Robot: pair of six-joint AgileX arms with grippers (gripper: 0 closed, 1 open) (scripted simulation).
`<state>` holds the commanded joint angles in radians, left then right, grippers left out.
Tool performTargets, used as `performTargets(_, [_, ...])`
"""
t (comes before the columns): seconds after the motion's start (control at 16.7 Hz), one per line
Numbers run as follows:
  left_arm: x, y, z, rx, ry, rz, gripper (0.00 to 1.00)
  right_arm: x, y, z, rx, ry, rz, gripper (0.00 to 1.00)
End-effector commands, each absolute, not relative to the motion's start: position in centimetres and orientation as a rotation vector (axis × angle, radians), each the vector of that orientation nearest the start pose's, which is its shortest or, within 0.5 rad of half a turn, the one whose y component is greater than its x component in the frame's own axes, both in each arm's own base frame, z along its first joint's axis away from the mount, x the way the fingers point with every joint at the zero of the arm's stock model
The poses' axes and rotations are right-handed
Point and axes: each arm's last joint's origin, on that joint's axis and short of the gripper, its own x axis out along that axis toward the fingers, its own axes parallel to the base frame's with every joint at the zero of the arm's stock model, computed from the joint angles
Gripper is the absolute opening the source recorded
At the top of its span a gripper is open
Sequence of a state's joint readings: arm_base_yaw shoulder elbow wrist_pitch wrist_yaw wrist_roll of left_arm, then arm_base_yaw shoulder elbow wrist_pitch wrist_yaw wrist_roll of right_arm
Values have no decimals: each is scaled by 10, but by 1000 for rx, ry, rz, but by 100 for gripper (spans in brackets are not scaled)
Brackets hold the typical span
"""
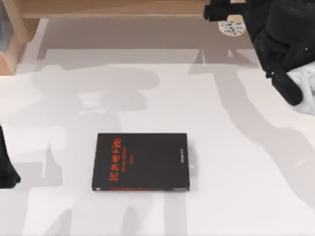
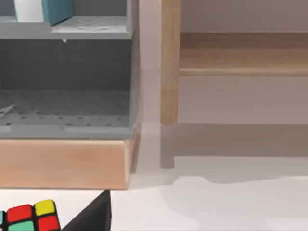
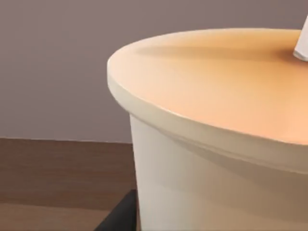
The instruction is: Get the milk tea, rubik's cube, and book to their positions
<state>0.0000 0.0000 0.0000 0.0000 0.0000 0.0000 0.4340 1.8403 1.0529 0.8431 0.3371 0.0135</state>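
The milk tea [image 3: 207, 144] is a cream cup with an orange lid, close up in the right wrist view. In the top view it shows at the table's back right [image 1: 231, 27], under my right gripper [image 1: 221, 14], which is shut on it; one black finger [image 3: 120, 216] lies against the cup's side. The rubik's cube [image 2: 31, 217] sits on the white table in front of a cabinet, right beside a dark part of my left gripper [image 2: 91, 216]. My left arm [image 1: 6, 169] is at the table's left edge. The light-blue book [image 2: 57, 8] stands on the cabinet's upper grey shelf.
A black book with red lettering [image 1: 141, 161] lies flat in the middle of the table [image 1: 236, 196]. A grey cabinet with a wooden base [image 2: 65, 161] and a wooden frame post [image 2: 169, 62] stand at the back left. A wooden ledge [image 1: 113, 9] runs along the back.
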Motion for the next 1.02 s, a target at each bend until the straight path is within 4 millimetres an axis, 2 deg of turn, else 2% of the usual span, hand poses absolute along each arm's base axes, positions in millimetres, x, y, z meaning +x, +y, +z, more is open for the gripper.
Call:
performTargets(0.12, [106,-1,160,0,0,0,100,369,142,210,18,-53,176,0])
performTargets(0.24, [106,-1,160,0,0,0,100,366,107,188,11,-35,208,0])
performTargets(0.42, [106,-1,160,0,0,0,100,360,38,156,4,6,203,0])
performTargets(0.6, [106,-1,160,0,0,0,100,346,-33,133,9,43,151,0])
performTargets(0.84, [106,-1,160,0,0,0,100,326,-113,124,9,40,46,0])
performTargets(1.02, [106,-1,160,0,0,0,100,318,-148,127,-5,17,-6,0])
